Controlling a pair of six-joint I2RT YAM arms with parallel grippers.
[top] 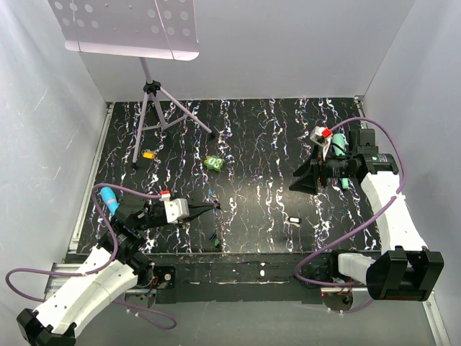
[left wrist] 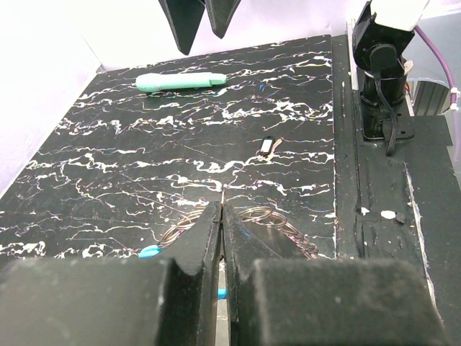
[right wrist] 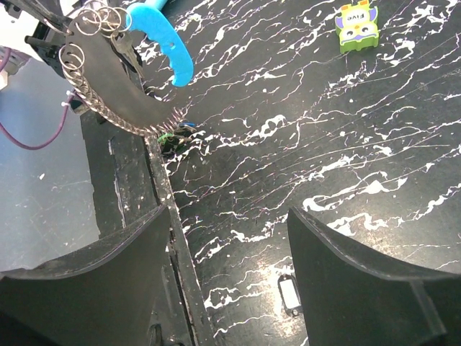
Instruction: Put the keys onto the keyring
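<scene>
jaws: left clamping the keyring (right wrist: 119,122), right agape; right wrist alone shows the whole blue clip (right wrist: 167,37).

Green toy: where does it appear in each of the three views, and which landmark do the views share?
Top external: green toy near the picture's middle.
Left wrist: not in it.
Right wrist: green toy in the top right corner.
Shared landmark: white tag, seen in all three.

L wrist view: my left gripper (left wrist: 222,213), jaws together; keyring (left wrist: 270,218) chain loops out both sides beneath, w/ blue clip (left wrist: 149,251); teal marker (left wrist: 180,81) far back
</scene>
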